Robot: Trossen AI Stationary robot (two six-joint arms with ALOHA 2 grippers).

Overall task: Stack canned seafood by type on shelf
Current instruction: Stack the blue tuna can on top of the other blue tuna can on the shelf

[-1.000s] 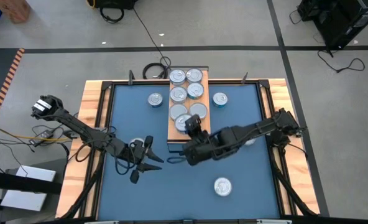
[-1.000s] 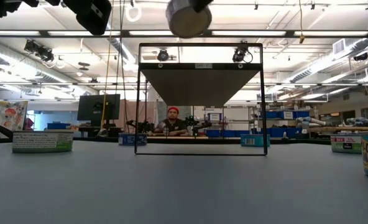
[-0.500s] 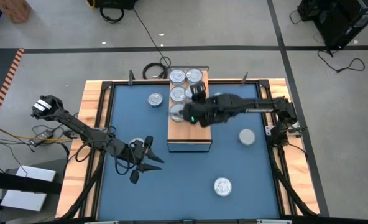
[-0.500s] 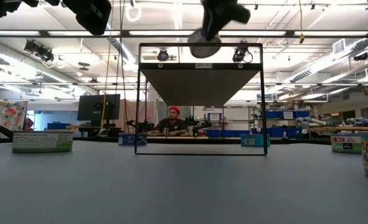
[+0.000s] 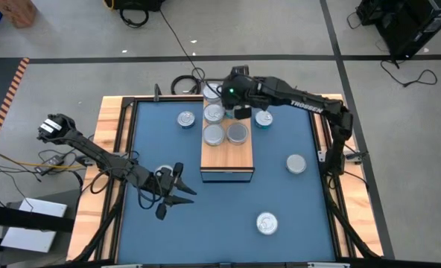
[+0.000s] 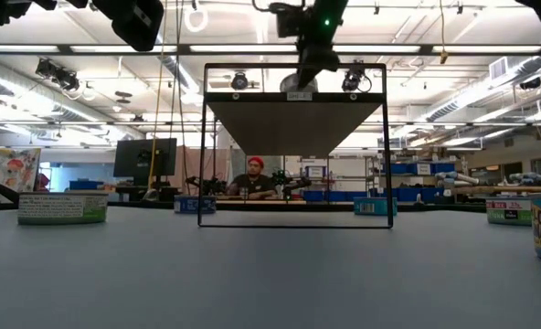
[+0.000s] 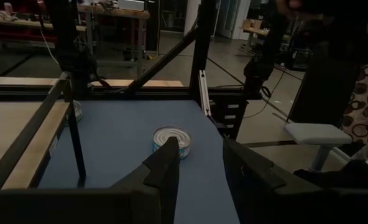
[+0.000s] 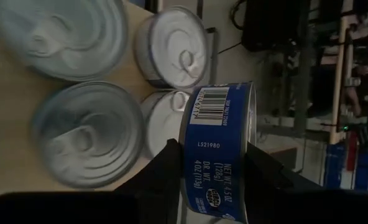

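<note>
I have the right gripper [image 8: 212,168] clamped on a blue-sided tin [image 8: 218,149], held above the far end of the shelf [image 5: 226,160] over the tins already standing there [image 5: 226,132]. My left gripper [image 5: 177,189] waits well above the mat's near-left part, its fingers apart and empty.

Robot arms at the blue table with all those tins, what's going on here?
The right claw holds a blue-sided tin on edge above the far end of the wooden shelf, where other tins already sit. More tins lie scattered on the blue mat. The left claw waits, open and empty, over the mat's near left part.
</note>
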